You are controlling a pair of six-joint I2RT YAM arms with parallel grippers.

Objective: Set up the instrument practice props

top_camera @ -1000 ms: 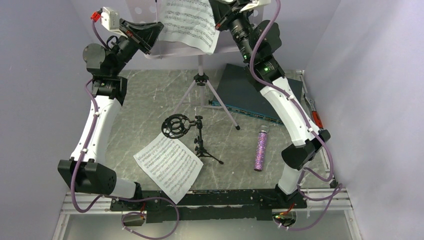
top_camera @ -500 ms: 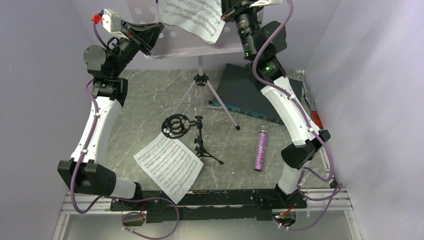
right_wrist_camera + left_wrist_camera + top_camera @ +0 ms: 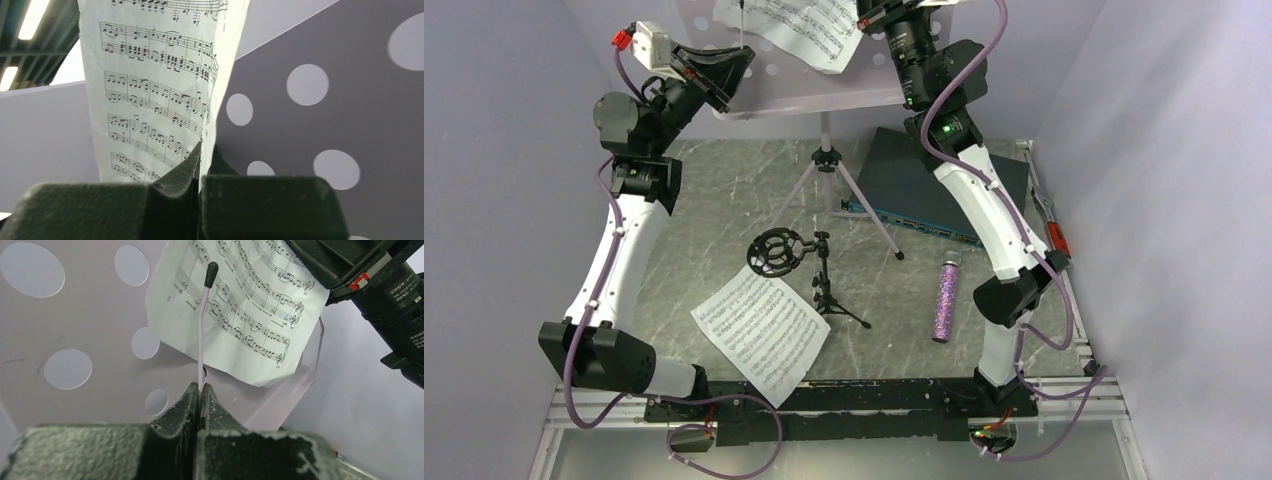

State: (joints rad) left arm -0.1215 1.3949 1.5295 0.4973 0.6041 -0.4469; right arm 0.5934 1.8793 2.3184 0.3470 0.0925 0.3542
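The pale lilac music stand [image 3: 824,80] rises on its tripod [image 3: 826,165] at the back. My left gripper [image 3: 200,390] is shut on the stand's thin page-holder wire [image 3: 201,335], which has a black tip. My right gripper [image 3: 202,152] is shut on one sheet-music page [image 3: 150,90] and holds it against the stand's perforated desk [image 3: 325,125]; the page also shows in the top view [image 3: 809,30]. A second page [image 3: 761,332] lies on the table in front. The black tripod stand with ring mount [image 3: 799,262] stands mid-table. The glittery purple microphone [image 3: 945,300] lies to the right.
A flat dark grey-teal box [image 3: 924,185] lies at the back right under my right arm. Plain walls close in the left, right and back. The arm bases and a black rail [image 3: 844,395] run along the near edge.
My right gripper has carried the held page up the stand's desk. The left gripper has stayed at the stand's left side.
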